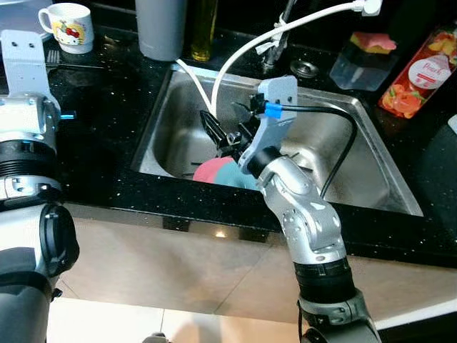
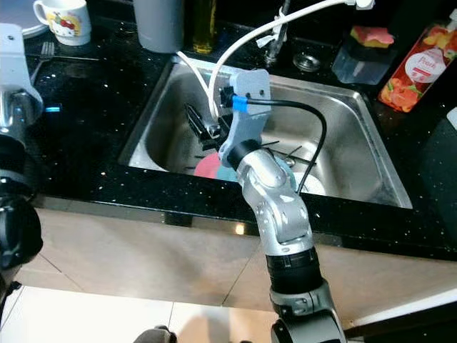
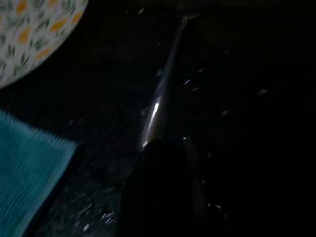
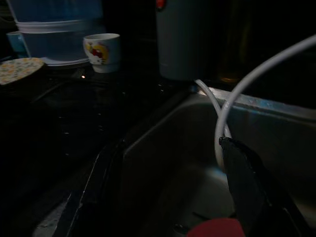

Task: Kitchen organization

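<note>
My right arm reaches out over the steel sink [image 1: 378, 136]. Its gripper [image 1: 216, 132] is held level, well above a pink and teal item [image 1: 218, 171] on the sink floor, close to a white hose [image 1: 235, 61] that loops in from the tap [image 1: 275, 43]. The right wrist view shows the hose [image 4: 222, 128] and a red edge [image 4: 217, 228] below. My left arm [image 1: 25, 143] is over the black counter on the left. Its wrist view shows a metal utensil handle [image 3: 160, 94], a patterned plate [image 3: 29, 34] and a teal cloth [image 3: 27, 168].
On the counter behind the sink stand a white mug [image 1: 70, 27], a grey cylinder [image 1: 161, 27], an oil bottle [image 1: 203, 28], a sponge tub [image 1: 364, 57] and a red pouch [image 1: 421, 71]. A fork [image 1: 71, 64] lies beside the mug. A black cable [image 1: 343, 150] arcs over the sink.
</note>
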You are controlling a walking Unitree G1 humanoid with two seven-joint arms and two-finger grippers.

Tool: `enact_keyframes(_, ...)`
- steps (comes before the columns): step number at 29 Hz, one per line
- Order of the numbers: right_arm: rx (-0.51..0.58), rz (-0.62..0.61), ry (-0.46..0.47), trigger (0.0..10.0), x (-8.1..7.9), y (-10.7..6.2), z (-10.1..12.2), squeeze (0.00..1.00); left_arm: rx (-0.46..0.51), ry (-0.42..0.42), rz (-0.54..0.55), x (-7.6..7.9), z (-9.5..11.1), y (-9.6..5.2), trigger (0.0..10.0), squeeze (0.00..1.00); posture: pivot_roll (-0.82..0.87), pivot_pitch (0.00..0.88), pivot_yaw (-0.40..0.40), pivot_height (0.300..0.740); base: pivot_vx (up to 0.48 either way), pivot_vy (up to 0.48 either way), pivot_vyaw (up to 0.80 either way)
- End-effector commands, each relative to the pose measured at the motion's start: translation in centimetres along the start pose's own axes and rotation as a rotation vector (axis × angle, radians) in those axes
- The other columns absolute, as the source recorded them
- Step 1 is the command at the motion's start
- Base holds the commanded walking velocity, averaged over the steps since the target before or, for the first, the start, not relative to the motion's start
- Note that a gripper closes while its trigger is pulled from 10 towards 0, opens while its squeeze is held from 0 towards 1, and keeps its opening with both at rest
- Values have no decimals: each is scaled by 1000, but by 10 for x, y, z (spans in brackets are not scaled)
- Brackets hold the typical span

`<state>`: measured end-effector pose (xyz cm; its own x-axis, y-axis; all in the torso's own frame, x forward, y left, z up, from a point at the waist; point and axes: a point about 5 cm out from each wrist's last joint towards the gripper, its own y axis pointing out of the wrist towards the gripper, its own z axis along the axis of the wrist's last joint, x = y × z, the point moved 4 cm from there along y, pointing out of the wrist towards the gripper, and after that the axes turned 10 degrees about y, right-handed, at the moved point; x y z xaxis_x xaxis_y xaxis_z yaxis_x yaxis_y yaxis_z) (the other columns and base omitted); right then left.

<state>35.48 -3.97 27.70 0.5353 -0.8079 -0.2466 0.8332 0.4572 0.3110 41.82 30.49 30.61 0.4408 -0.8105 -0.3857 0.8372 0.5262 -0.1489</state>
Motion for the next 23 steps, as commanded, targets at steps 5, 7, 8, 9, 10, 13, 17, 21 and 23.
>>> enact_keyframes(5,10,-24,16,10000,6,-6,2,0,43,37,29,-5,16,0,10000,294,327,170,-123,740,0,0,0)
enact_keyframes(7,11,-27,19,10000,6,-7,2,0,31,39,72,-13,13,2,10000,0,328,175,-120,740,0,0,0)
enact_keyframes(8,10,-30,21,10000,6,-8,2,0,23,30,85,-17,12,3,10000,0,328,180,-118,740,0,0,0)
enact_keyframes(9,10,-30,21,10000,6,-8,2,0,23,30,85,-17,12,3,10000,0,328,180,-118,740,0,0,0)
enact_keyframes(10,9,-33,22,10000,6,-9,2,0,-3,-9,88,-21,8,4,10000,0,327,183,-117,740,0,0,0)
enact_keyframes(13,7,-45,26,10000,9,-12,1,0,-80,-164,108,-32,-5,6,10000,0,325,191,-118,740,0,0,0)
enact_keyframes(17,5,-55,27,10000,11,-13,1,0,-113,-250,131,-39,-11,7,10000,0,324,193,-120,740,0,0,0)
enact_keyframes(21,5,-60,27,10000,12,-14,1,0,-110,-239,164,-45,-10,7,10000,0,324,195,-118,740,0,0,0)
enact_keyframes(23,4,-62,29,10000,13,-14,1,0,-120,-252,160,-44,-11,8,10000,0,325,195,-117,740,0,0,0)
